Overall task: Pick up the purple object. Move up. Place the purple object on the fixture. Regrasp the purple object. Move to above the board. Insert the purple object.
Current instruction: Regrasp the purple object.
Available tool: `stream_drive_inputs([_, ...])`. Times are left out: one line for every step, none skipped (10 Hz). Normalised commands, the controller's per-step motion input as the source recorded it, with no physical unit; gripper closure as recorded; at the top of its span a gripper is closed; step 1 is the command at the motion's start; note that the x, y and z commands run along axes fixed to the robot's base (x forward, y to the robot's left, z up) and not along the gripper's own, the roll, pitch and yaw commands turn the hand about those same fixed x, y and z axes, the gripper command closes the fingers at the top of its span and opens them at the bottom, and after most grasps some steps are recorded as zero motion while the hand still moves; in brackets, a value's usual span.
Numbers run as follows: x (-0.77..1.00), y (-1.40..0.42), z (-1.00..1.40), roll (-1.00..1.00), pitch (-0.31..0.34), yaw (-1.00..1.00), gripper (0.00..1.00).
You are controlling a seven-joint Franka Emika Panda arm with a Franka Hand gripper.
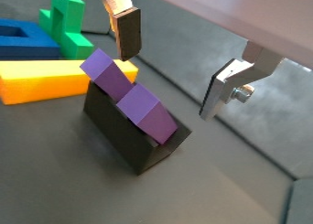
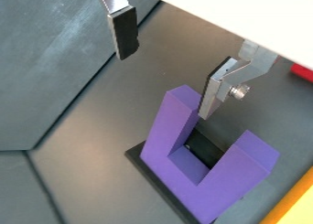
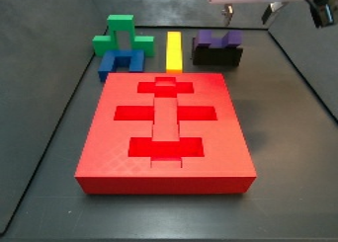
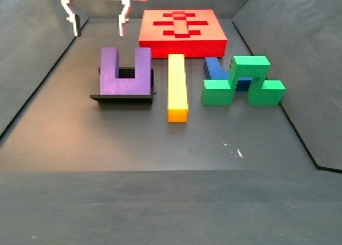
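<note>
1 purple object (image 4: 124, 71), 1 fixture (image 4: 123, 97), 1 board (image 3: 166, 127), 1 yellow bar (image 4: 177, 86), 1 blue block (image 4: 215, 71), 1 green block (image 4: 247, 79), 1 gripper (image 2: 178, 58).

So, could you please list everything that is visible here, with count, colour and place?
Board: one, red, with cross- and bar-shaped cut-outs, on the dark floor.
Purple object: one, dark purple, U-shaped, resting on the fixture.
Fixture: one, black, beside the yellow bar.
Yellow bar: one, long, between the fixture and the blue block.
Blue block: one, U-shaped, beside the board's end.
Green block: one, next to the blue block.
Claw: one, silver fingers, open, empty, above the purple object.
</note>
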Motion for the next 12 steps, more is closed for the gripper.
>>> stream_drive_inputs([0.11,-0.25,0.00,1.00,0.209,0.07,0.00])
stream_drive_inputs([0.10,-0.24,0.00,1.00,0.214,0.07,0.00])
stream_drive_inputs([0.13,-0.22,0.00,1.00,0.209,0.06,0.00])
stream_drive_inputs([0.17,-0.23,0.00,1.00,0.137,0.10,0.00])
stream_drive_inputs([0.08,-0.10,-0.11,1.00,0.083,0.17,0.00])
stream_drive_inputs([0.00,0.00,-0.37,0.91,0.000,0.29,0.00])
stream_drive_inputs([-0.11,0.10,-0.64,0.67,-0.037,0.33,0.00])
stream_drive_inputs([-0.21,0.09,-0.56,0.38,-0.063,0.25,0.00])
stream_drive_inputs([-0.07,0.08,-0.33,0.21,-0.026,0.23,0.00])
stream_drive_inputs([0.00,0.04,-0.23,0.28,0.000,0.20,0.00])
stream_drive_inputs([0.00,0.02,-0.19,0.24,0.000,0.16,0.00])
stream_drive_inputs([0.07,0.02,-0.17,0.23,0.009,0.16,0.00])
